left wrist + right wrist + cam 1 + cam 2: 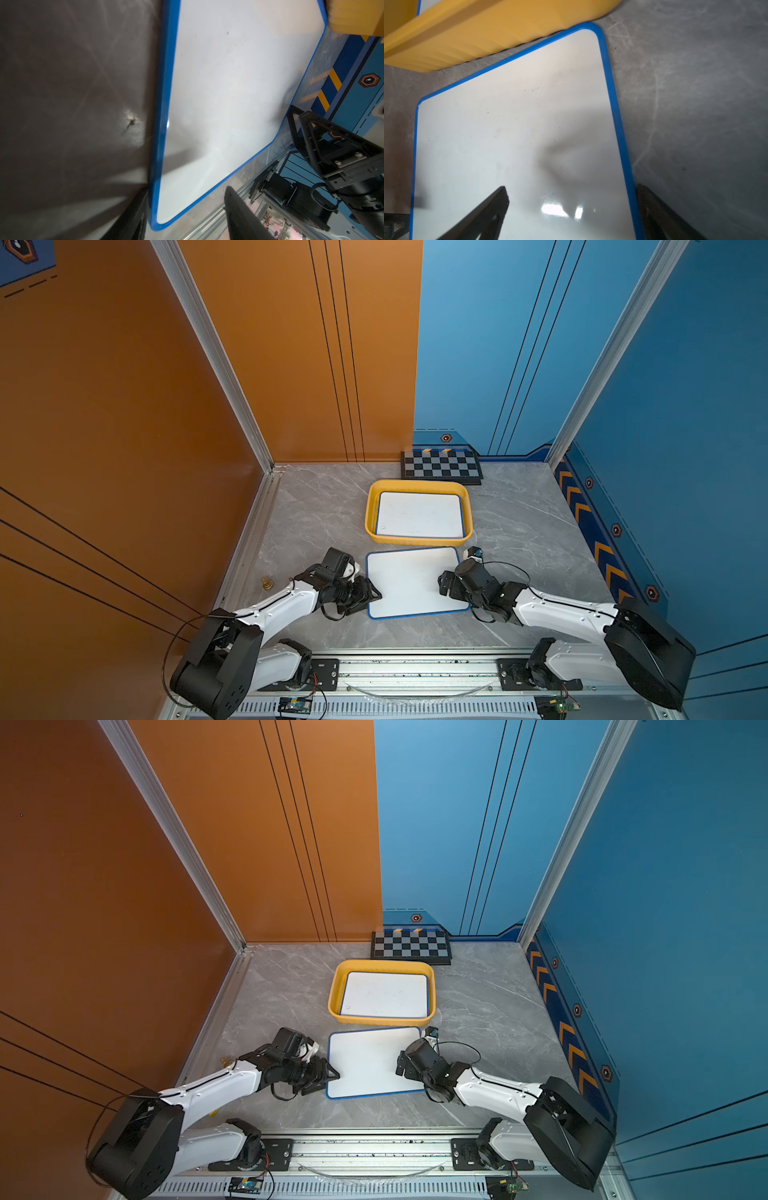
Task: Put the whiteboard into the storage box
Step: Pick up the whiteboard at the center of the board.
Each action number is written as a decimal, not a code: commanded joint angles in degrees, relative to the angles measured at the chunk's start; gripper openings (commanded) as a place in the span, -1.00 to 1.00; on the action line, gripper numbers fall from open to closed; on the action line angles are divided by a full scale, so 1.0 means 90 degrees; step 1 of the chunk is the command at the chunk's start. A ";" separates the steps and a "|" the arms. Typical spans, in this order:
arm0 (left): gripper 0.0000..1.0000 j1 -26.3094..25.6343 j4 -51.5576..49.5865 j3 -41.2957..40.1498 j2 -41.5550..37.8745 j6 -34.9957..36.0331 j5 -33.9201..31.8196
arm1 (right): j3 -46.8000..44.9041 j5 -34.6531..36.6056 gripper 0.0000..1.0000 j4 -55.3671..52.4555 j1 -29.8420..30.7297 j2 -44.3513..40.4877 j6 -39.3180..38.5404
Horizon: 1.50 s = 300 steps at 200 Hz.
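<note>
Lying flat on the table (316, 510) in both top views, whiteboard (411, 580) just before the yellow storage box (371, 510) holding a second board (419, 514); left wrist view, left gripper (186, 190) open astride its edge; right wrist view, right gripper (571, 187) likewise.

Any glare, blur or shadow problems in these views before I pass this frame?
Right wrist view: bright glare patches and a soft shadow on the blue-framed white whiteboard, yellow plastic storage box blurred. Left wrist view: grey marble-patterned table dark, box corner out of focus. Both top views: sharp.
</note>
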 commanded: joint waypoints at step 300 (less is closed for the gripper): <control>-0.79 -0.0025 0.0100 0.0085 -0.1397 -0.0457 0.1565 | -0.1330 -0.2958 0.97 -0.1481 -0.2091 -0.1116 -0.0422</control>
